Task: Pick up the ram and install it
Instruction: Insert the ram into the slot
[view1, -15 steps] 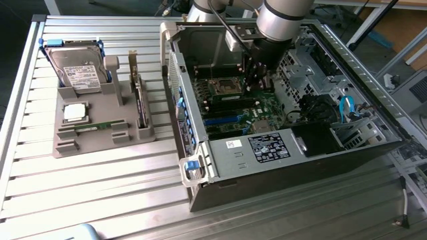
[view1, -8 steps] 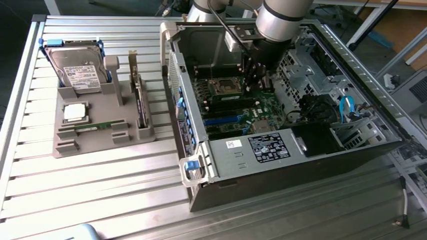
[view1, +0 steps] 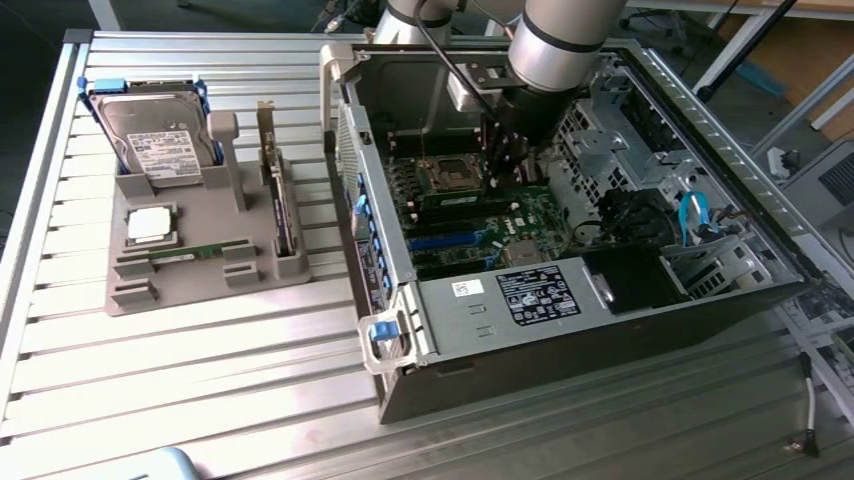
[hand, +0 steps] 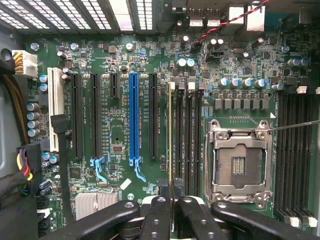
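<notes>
In the wrist view the ram (hand: 170, 135) shows edge-on as a thin yellow-green strip running out from between my black fingers (hand: 157, 215). My gripper (hand: 172, 200) is shut on it. The strip lies along the memory slots (hand: 187, 140) beside the open processor socket (hand: 239, 162), at the slot farthest from the socket; whether it touches that slot I cannot tell. In the exterior view my gripper (view1: 514, 165) reaches down into the open computer case (view1: 534, 300), just over the motherboard (view1: 481, 225) next to the processor socket (view1: 447, 175).
Black and blue expansion slots (hand: 133, 120) and a row of capacitors (hand: 240, 82) surround the work spot. Cables (view1: 694, 215) and drive cages fill the case towards the exterior view's right. A grey tray (view1: 200, 275) holds a hard drive (view1: 158, 140), a silver processor (view1: 150, 225), another green stick (view1: 187, 251) and an upright card (view1: 278, 200).
</notes>
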